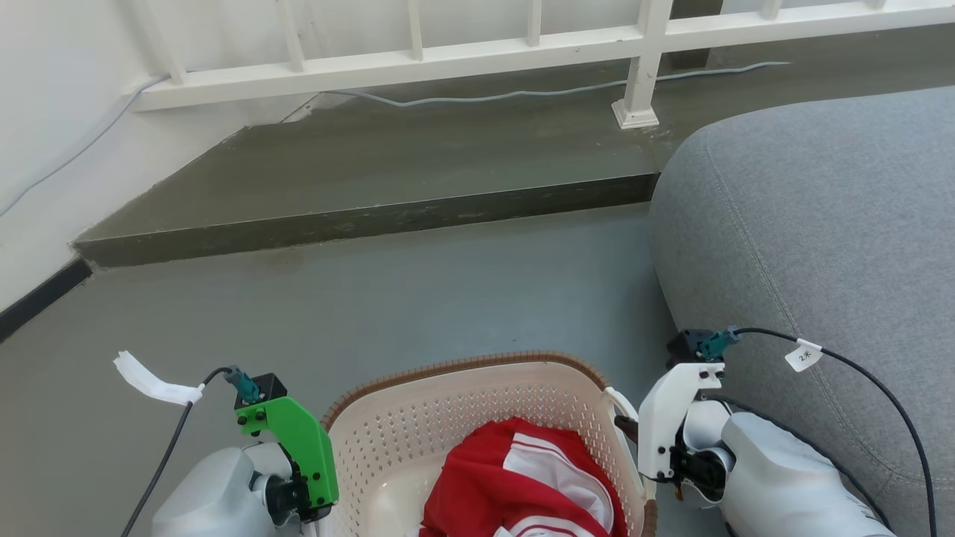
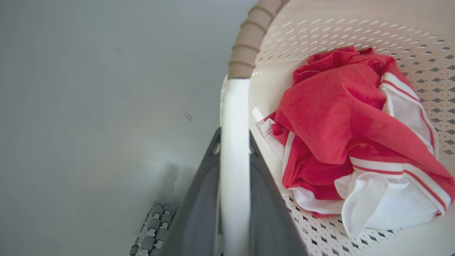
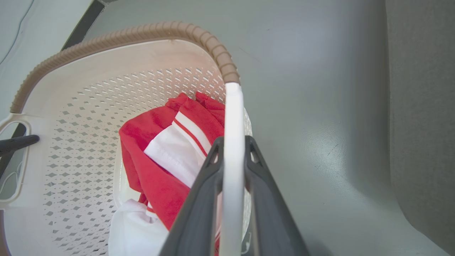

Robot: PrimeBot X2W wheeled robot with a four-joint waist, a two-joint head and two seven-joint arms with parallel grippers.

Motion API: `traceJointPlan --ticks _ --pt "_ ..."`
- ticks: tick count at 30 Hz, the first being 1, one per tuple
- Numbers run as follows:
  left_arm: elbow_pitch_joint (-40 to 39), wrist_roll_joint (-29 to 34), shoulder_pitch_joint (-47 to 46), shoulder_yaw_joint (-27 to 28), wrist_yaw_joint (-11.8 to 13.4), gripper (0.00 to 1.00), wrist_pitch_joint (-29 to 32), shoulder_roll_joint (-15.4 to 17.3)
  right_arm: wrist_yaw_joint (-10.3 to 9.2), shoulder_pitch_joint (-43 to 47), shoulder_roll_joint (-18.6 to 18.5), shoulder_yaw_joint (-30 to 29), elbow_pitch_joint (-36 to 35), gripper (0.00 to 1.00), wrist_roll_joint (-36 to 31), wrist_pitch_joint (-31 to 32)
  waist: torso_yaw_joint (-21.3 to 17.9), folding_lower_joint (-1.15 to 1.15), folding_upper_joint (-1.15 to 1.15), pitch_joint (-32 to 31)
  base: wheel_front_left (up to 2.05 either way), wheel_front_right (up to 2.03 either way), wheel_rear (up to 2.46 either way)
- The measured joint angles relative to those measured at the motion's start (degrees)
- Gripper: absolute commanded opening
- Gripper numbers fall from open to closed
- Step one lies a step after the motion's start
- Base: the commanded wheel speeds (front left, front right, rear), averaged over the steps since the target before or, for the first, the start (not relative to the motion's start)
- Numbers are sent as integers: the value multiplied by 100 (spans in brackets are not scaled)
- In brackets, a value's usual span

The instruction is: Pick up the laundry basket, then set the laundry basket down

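Left wrist view: my left gripper point(image 2: 233, 134) is clamped on the basket's point(image 2: 245, 46) handle point(image 2: 234, 103) on the side away from the sofa point(image 1: 821, 224); right wrist view: my right gripper point(image 3: 233, 141) pinches the sofa-side handle point(image 3: 234, 110). Holding both sides should keep the basket level and the clothes point(image 1: 515, 477) inside. It is just beside the sofa, perhaps clear of the floor point(image 1: 448, 298); I cannot tell.

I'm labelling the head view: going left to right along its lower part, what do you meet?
White cable tag → left gripper → laundry basket → right gripper → grey cushion.
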Motion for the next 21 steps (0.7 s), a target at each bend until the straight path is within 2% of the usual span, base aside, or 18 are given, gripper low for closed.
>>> traceJointPlan --ticks 21 --pt "32 2 -2 -38 0 0 -135 0 0 -8 3 98 23 0 129 -130 -11 0 0 38 0 0 0"
